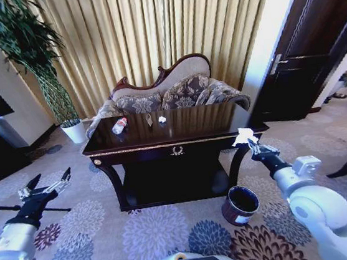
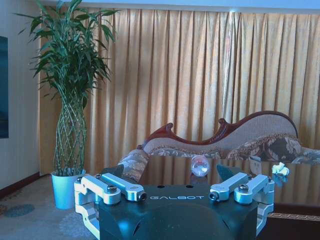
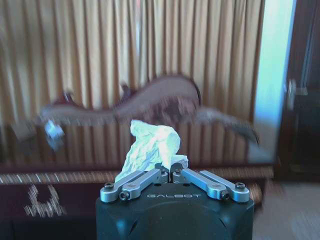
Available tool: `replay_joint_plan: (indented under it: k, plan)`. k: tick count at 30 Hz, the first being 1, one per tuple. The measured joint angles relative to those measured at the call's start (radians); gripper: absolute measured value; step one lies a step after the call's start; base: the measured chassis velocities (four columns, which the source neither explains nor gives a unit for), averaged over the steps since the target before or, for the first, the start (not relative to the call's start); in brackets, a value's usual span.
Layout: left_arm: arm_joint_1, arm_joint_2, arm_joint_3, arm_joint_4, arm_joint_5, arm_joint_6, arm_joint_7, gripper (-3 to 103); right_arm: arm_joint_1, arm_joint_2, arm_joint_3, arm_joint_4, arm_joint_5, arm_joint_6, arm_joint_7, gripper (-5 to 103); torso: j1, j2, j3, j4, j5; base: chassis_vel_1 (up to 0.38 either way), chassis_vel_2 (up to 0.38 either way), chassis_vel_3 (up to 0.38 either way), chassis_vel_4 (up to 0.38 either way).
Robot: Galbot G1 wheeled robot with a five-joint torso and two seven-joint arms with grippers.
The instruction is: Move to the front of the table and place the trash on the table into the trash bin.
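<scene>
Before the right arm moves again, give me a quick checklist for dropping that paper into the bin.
1. Right tool shut on the crumpled paper wad: ok.
2. Wad lifted off the table, at its right front corner: ok.
3. Wad above the trash bin: not ok; the bin stands on the carpet lower and nearer the robot.
4. Bin upright, mouth open: ok.
5. Left tool open and off to the table's left: ok.
6. Table cleared: not ok; the plastic bottle, a small wrapper and another paper wad remain.
</scene>
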Motion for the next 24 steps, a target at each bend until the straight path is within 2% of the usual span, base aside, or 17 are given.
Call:
replay_joint_plan:
  k: [9, 13, 19, 21, 24]
  plan:
    - [-0.004, 0.000, -0.002, 0.000, -0.001, -0.001, 0.001, 100, -0.001, 0.043, -0.037, -0.307, -0.036, -0.026, -0.039, 0, 0.001, -0.001, 0.001, -0.0001, 0.0003, 0.000, 0.000, 0.000, 0.000]
    - [-0.006, -0.002, 0.000, -0.001, -0.002, -0.001, 0.003, 100, 0.081, 0.069, -0.072, -0.563, -0.091, 0.020, -0.057, 0, 0.000, 0.000, 0.000, -0.0004, 0.0006, 0.000, 0.000, 0.000, 0.000]
    - [-0.006, -0.004, 0.001, -0.005, -0.002, -0.002, 0.006, 100, 0.185, 0.073, -0.098, -0.707, -0.033, 0.043, -0.064, 0, 0.001, 0.000, 0.000, 0.0003, 0.0002, 0.000, 0.000, 0.000, 0.000]
    - [-0.006, -0.007, 0.007, -0.006, -0.001, -0.002, 0.007, 100, 0.240, 0.074, -0.123, -0.795, -0.045, 0.072, -0.065, 0, 0.001, 0.000, 0.000, 0.0003, 0.0002, 0.000, 0.000, 0.000, 0.000]
    - [-0.007, -0.008, 0.011, -0.006, 0.000, -0.002, 0.007, 100, 0.260, 0.074, -0.139, -0.835, -0.056, 0.085, -0.065, 0, 0.001, 0.000, 0.000, 0.0001, 0.0001, 0.000, 0.000, 0.000, 0.000]
